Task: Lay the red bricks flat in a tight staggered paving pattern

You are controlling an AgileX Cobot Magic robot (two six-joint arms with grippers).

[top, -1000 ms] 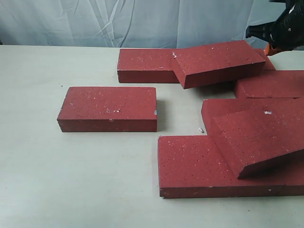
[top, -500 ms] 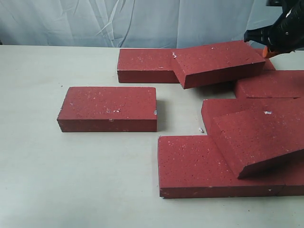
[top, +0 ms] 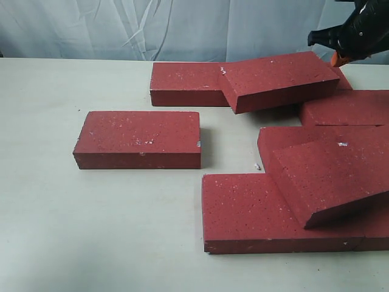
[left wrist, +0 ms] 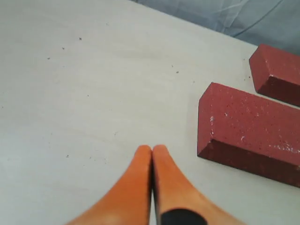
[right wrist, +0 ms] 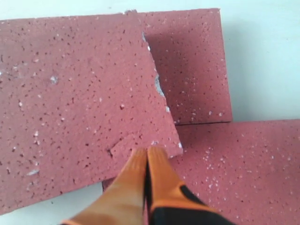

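Observation:
Several red bricks lie on the pale table. One brick [top: 138, 139] lies flat and alone at the left. A tilted brick [top: 276, 79] leans on a flat back brick [top: 185, 82]. Another tilted brick [top: 331, 176] rests on the flat front brick [top: 243, 213]. My right gripper [top: 336, 59] is shut and empty, at the far right corner of the back tilted brick. In the right wrist view its tips [right wrist: 146, 151] sit at that brick's [right wrist: 79, 103] chipped corner. My left gripper [left wrist: 152, 149] is shut and empty over bare table, beside a brick [left wrist: 253, 136].
More bricks [top: 346, 108] lie flat at the right, partly under the tilted ones. A small white chip [top: 256, 165] lies on the table between bricks. A pale curtain [top: 152, 27] hangs behind the table. Bare table [top: 73, 231] spreads at the left and front.
My right gripper has shifted slightly left and up at the back tilted brick's far corner. The bricks have not moved.

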